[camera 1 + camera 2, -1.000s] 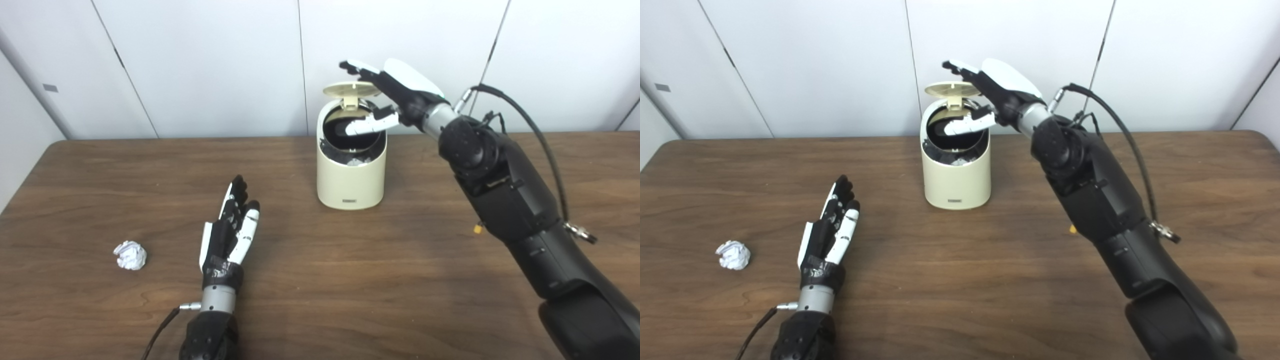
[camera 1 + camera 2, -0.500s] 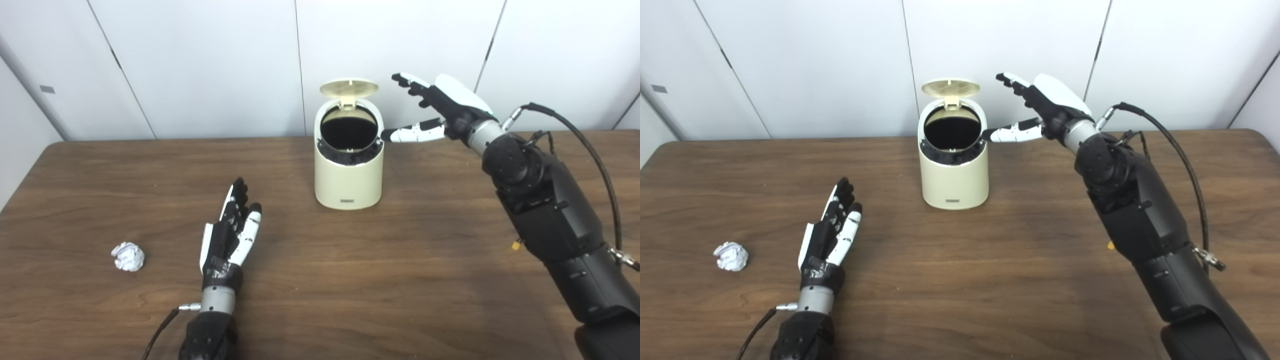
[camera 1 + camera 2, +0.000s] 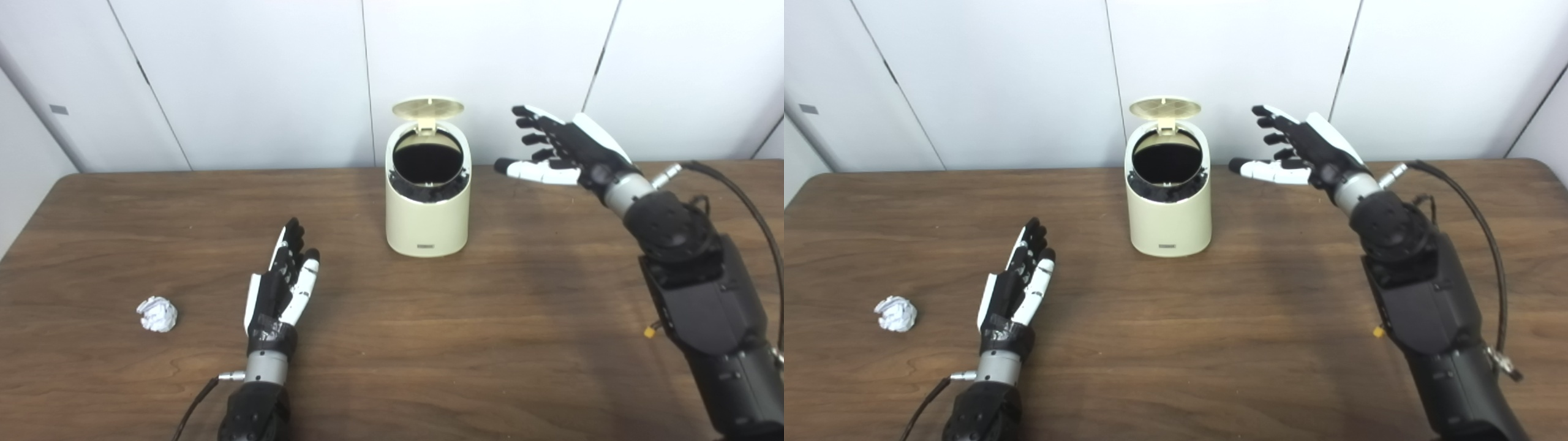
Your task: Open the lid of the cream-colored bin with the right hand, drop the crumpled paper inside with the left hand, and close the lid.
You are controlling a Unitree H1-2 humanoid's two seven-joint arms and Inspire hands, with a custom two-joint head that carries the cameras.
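The cream-colored bin [image 3: 427,215] stands at the back middle of the table, its round lid [image 3: 428,108] tipped up and its dark inside showing. My right hand [image 3: 560,153] is open and empty, raised to the right of the bin and apart from it. My left hand [image 3: 282,285] is open and empty, low over the table in front and left of the bin. The crumpled white paper [image 3: 157,313] lies on the table to the left of my left hand, apart from it.
The brown wooden table [image 3: 478,318] fills the lower part of the view. A white panelled wall [image 3: 245,73] runs behind its back edge, close behind the bin. A black cable [image 3: 744,202] loops off my right forearm.
My right hand has drawn away from the bin's opening, moving right and a little lower. The lid stays up. My left hand and the paper have not moved.
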